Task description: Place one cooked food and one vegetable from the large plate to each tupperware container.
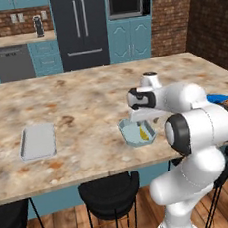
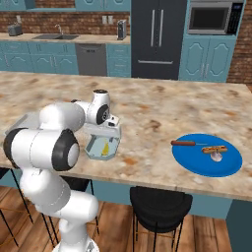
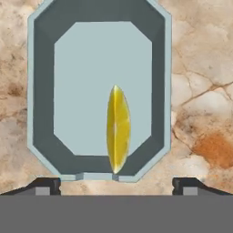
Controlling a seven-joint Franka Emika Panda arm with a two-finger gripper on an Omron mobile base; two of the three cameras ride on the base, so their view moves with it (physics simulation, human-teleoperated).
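Observation:
The slim yellow lemon wedge lies inside the octagonal container, near its right side; the lemon wedge also shows under my hand. My gripper hovers just above that container, open, with its fingertips wide apart and nothing between them. To the right, the blue plate carries the long sausage on a stick, the hot dog in a bun and the whitish-pink garlic bulb. The rectangular container sits empty, far left on the counter.
The marbled counter stretches wide between the containers and beyond them. Black stools stand below its front edge. My own arm bends over the counter edge between the octagonal container and the plate.

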